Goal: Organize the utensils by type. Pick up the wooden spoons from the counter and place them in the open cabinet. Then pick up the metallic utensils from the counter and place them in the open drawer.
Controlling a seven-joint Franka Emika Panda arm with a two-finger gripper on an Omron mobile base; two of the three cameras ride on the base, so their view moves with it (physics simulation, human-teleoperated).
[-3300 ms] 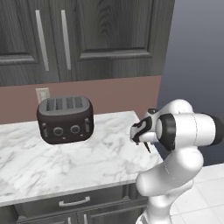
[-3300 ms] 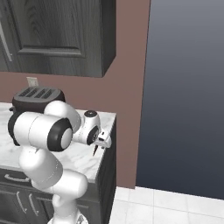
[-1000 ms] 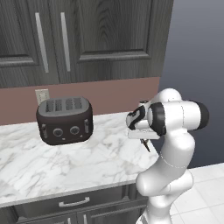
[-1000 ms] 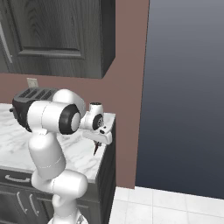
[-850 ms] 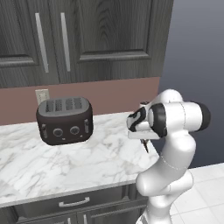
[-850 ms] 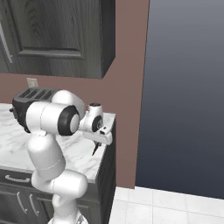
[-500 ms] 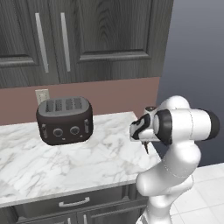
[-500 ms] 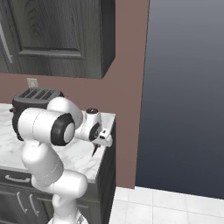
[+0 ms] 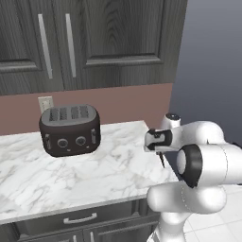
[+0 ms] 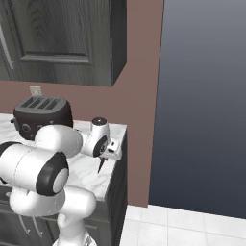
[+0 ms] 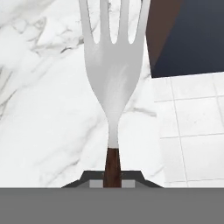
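Silver 4-tine fork w/ dark reddish-brown handle, clamped in pincer over marble counter.

In the hand view the fork loses its tine tips at the 12 o'clock edge, and its dark handle end is hidden between the end effector fingers. The desk is cut at 9 o'clock.

light: even, soft, no visible source
shadows: faint under toaster
glare: pale sheen on fork
focus: sharp, rendered, no blur
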